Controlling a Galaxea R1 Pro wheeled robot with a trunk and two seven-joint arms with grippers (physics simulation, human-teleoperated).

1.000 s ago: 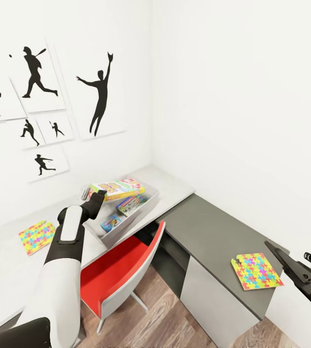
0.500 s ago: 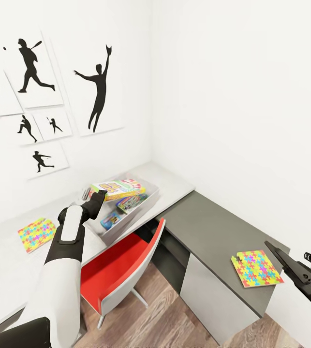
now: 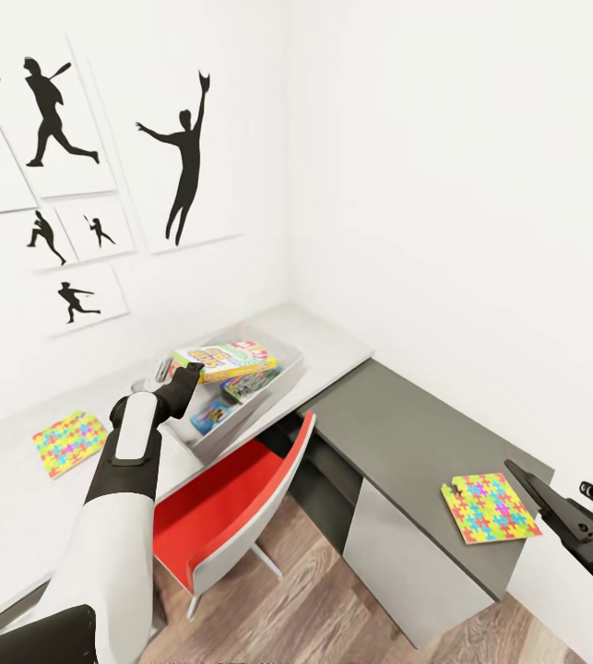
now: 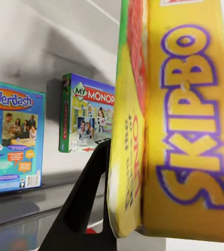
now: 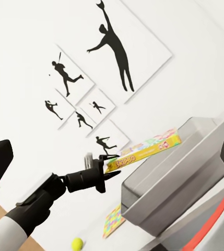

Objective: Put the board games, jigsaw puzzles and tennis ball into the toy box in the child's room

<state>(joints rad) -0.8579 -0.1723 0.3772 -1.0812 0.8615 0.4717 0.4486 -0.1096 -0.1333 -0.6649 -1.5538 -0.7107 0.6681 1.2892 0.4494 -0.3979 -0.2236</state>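
- The left gripper (image 3: 189,372) is clamping one end of the flat green, white and red Skip-Bo game box (image 3: 223,359), holding it just above the shallow light grey plastic toy box (image 3: 282,385); in the left wrist view a black finger (image 4: 85,201) is pressing against the yellow edge of that box (image 4: 185,120).
- Inside the bin, the white and green Monopoly game box (image 4: 88,114) and the smaller blue game box (image 4: 12,137) are lying on the floor of the bin, apart from each other.
- The toy box is sitting on the pale grey top of the long L-shaped desk (image 3: 333,350), near the corner of the room.
- One thin multicoloured jigsaw slab (image 3: 67,443) is lying flat on the pale top, well to the left of the bin; the second (image 3: 489,507) is lying on the darker wing of the desk, just beside the right gripper (image 3: 527,481), whose dark fingers are hanging above the desk edge; I cannot tell whether they are parted.
- The small yellow-green tennis ball (image 5: 77,243) is resting on the desk, near the first jigsaw slab (image 5: 113,219).
- A red chair with a white shell (image 3: 231,516) is standing in front of the desk.
- Black silhouette posters (image 3: 185,157) are hanging on the white wall.
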